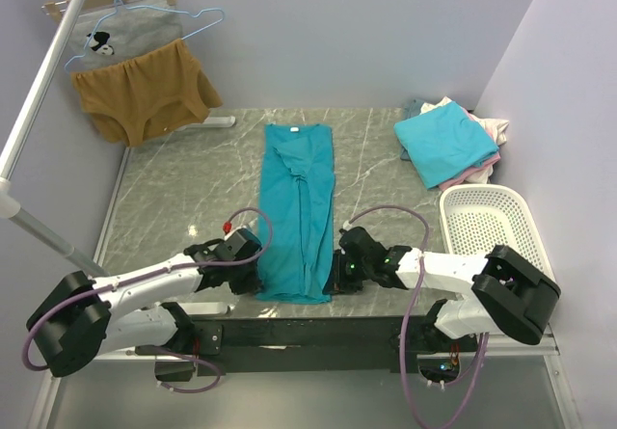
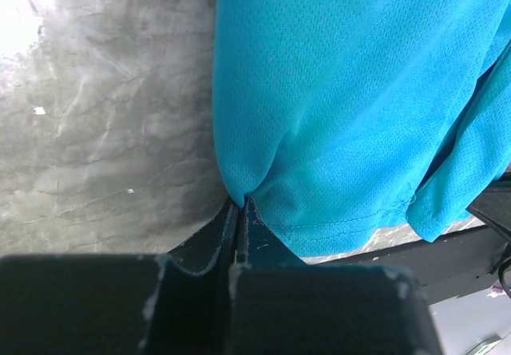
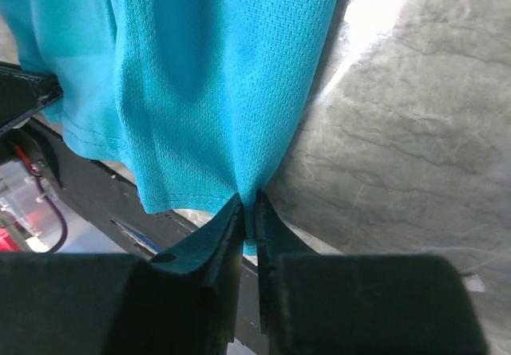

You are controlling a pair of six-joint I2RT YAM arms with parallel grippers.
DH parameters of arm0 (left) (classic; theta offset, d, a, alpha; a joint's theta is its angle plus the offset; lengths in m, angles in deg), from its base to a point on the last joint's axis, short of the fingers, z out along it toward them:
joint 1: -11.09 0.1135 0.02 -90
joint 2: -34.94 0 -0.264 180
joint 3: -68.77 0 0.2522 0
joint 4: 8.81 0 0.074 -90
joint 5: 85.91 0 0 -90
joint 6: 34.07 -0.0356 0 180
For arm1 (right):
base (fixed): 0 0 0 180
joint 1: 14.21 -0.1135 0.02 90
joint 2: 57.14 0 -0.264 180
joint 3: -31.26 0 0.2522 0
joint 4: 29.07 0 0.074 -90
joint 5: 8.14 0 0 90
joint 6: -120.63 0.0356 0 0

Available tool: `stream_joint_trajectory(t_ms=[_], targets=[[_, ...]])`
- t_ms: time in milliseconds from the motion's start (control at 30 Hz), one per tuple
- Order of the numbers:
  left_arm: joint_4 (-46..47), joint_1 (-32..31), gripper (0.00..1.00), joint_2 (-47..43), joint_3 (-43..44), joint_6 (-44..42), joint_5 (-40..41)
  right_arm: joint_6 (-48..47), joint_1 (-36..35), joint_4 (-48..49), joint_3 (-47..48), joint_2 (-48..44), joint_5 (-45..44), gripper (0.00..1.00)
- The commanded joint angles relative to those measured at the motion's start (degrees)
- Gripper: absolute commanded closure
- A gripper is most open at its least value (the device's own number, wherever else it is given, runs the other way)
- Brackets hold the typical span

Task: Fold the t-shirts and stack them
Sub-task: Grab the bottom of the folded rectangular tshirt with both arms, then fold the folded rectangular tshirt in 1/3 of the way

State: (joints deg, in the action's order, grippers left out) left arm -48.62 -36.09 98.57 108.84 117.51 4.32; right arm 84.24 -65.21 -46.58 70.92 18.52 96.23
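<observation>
A teal t-shirt (image 1: 299, 207) lies in a long narrow strip down the middle of the table, collar at the far end, hem at the near edge. My left gripper (image 1: 253, 277) is shut on the hem's left corner; in the left wrist view the teal fabric (image 2: 335, 108) puckers into the closed fingertips (image 2: 239, 207). My right gripper (image 1: 335, 273) is shut on the hem's right corner, where the cloth (image 3: 215, 84) is pinched between its jaws (image 3: 249, 205). A folded turquoise t-shirt (image 1: 445, 143) tops a small stack of pink and white shirts at the far right.
A white mesh basket (image 1: 494, 227) stands at the right edge, near the right arm. A mustard-brown garment (image 1: 145, 92) and a grey printed one (image 1: 120, 39) hang on hangers at the back left. A slanted metal pole (image 1: 39, 101) crosses the left side.
</observation>
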Motion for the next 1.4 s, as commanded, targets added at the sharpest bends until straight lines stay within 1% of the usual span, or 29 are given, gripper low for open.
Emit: stream_joint_trajectory(t_ms=[0,33,100,167,200,300,433,633,800,833,933,967,1033,1067,1133,1167,1267,1300,1367], targets=[[-3.1,-0.2,0.99,1.4,2.0,-2.1,0.2,-3.0,-0.4,-6.3,1.4,-0.3,-4.2,0.85],[-3.7,-0.2,0.99,0.9,3.1,-2.3,-0.6,-3.2,-0.5,-7.4,2.2,-0.9,-4.8,0.88],[-6.7,-0.2,0.99,0.7,5.3,-2.6,-0.4,-3.9,-0.5,-8.8,3.2,-3.1,-5.4,0.89],[-9.0,-0.3,0.99,1.1,9.3,-3.7,-0.4,-4.6,-0.4,-10.7,5.0,-4.5,-5.8,0.90],[-11.3,-0.2,0.99,1.5,11.9,-4.2,1.9,-5.3,-0.5,-11.4,5.7,-5.7,-6.2,0.90],[-13.9,-0.2,0.99,3.1,16.3,-5.7,3.2,-6.6,-0.3,-13.7,8.6,-7.4,-7.2,0.90],[-13.9,0.0,0.99,4.8,19.7,-7.1,4.8,-8.7,0.2,-16.5,12.3,-8.0,-8.4,0.90],[-12.5,2.1,0.99,8.5,23.9,-9.5,7.1,-13.8,4.3,-18.1,17.7,-7.3,-9.6,0.87],[-9.6,6.7,0.99,13.6,28.2,-13.9,8.1,-19.2,10.6,-18.1,22.7,-2.7,-8.5,0.87],[-9.2,7.5,0.99,14.3,28.8,-14.8,7.9,-19.9,11.5,-17.7,23.3,-1.9,-7.1,0.86],[-6.7,11.0,0.99,17.5,30.9,-17.1,7.0,-22.6,14.6,-16.9,26.3,1.9,-5.8,0.86],[-5.9,12.6,0.99,18.3,31.4,-17.9,6.5,-23.7,15.4,-16.8,27.2,4.5,-4.5,0.86],[-4.0,14.2,0.99,21.3,33.8,-19.8,6.8,-24.7,17.3,-16.6,29.8,6.9,-3.5,0.86],[-3.6,16.0,0.99,22.6,36.1,-20.6,6.5,-25.7,18.0,-16.6,30.9,9.7,-2.0,0.86],[-3.3,17.4,0.99,26.7,38.6,-22.4,6.0,-26.6,19.6,-16.5,34.0,12.4,-1.1,0.87],[-2.9,18.5,0.99,28.1,40.7,-23.0,5.6,-27.6,20.1,-16.6,35.0,15.2,0.0,0.87],[-1.2,20.3,0.99,33.6,44.9,-24.5,3.4,-29.2,22.2,-17.3,39.8,20.5,1.2,0.87],[-1.3,20.5,0.99,36.6,46.1,-24.9,2.9,-29.5,22.6,-18.3,42.5,21.9,1.7,0.87],[-1.6,21.6,0.99,39.4,48.8,-25.1,1.7,-30.8,23.7,-19.0,45.1,25.6,2.0,0.87]])
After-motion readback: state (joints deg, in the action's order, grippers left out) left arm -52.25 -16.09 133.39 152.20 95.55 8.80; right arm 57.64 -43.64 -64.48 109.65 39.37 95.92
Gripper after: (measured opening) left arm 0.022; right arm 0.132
